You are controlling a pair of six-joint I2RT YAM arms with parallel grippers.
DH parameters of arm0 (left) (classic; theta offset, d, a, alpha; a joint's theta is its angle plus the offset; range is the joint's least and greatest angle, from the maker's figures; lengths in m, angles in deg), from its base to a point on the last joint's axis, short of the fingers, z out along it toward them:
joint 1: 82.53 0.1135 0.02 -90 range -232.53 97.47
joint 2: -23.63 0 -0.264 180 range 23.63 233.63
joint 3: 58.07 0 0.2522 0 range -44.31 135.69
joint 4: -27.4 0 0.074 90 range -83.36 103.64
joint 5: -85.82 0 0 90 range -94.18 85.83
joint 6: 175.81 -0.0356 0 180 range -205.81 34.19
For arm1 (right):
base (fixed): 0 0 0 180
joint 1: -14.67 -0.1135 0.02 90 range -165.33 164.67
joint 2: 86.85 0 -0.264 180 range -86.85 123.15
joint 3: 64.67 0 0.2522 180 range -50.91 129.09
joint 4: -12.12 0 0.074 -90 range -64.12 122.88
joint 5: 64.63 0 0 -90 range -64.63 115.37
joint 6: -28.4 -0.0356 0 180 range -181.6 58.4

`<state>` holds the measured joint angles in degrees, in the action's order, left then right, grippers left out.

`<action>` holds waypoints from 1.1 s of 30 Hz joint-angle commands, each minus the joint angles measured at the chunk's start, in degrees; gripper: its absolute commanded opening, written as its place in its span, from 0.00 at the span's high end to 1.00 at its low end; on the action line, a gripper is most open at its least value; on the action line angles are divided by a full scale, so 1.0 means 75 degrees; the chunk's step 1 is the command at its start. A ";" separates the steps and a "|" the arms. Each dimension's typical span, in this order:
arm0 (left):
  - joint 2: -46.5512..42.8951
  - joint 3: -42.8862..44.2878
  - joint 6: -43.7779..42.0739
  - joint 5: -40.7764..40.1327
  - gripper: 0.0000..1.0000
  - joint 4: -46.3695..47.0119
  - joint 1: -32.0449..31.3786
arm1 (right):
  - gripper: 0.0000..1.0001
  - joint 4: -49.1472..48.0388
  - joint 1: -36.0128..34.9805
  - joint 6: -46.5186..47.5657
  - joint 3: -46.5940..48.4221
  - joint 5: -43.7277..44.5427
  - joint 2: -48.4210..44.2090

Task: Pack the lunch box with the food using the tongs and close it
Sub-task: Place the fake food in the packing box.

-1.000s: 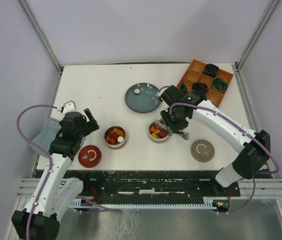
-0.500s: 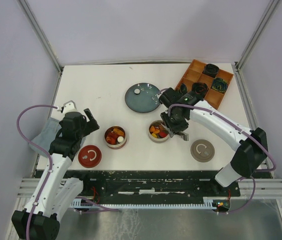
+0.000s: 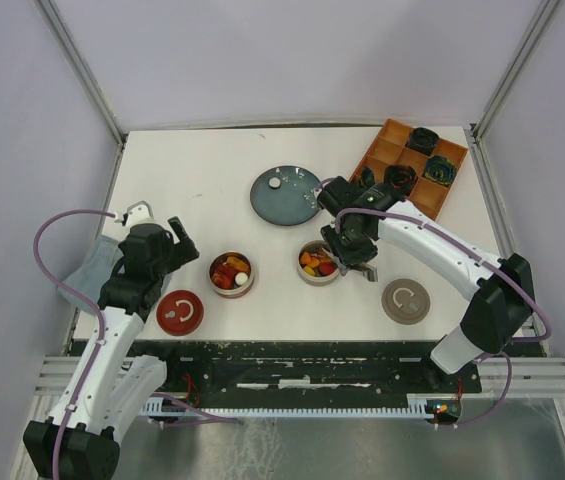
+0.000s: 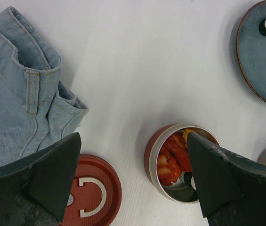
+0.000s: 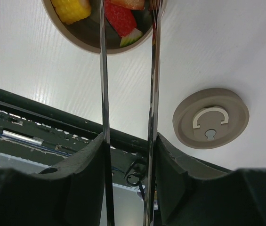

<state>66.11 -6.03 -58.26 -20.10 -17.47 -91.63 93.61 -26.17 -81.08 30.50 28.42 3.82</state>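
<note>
The right gripper (image 5: 128, 141) is clasping the tongs (image 5: 103, 70), their tips reaching ahead into the beige tin (image 5: 78, 43) of food (image 5: 120, 18). The left gripper (image 4: 133, 175) is hanging wide open above the table, left of the red tin (image 4: 151, 157).

Left arm folded, claw (image 3: 176, 243) facing down, jaws wide apart, nothing between them. Right arm reaching forward, claw (image 5: 129, 143) facing down, fingers (image 5: 88, 155) clamping tongs (image 5: 103, 94) from both sides.
</note>
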 commanded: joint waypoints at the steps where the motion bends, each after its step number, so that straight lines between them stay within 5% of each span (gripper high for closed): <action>1: -0.0027 0.0028 -0.0241 0.0060 0.01 0.0382 0.0019 | 0.52 -0.0153 -0.0023 -0.0015 0.0171 0.0097 -0.0219; 33: 0.0031 0.0017 -0.0239 0.0084 0.01 0.0375 0.0020 | 0.55 0.0672 -0.0434 0.0020 0.0729 0.1020 0.0125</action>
<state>66.31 -6.05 -58.26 -20.10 -17.47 -91.63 97.23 -28.97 -80.84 32.90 33.70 5.94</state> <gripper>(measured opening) 0.994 0.444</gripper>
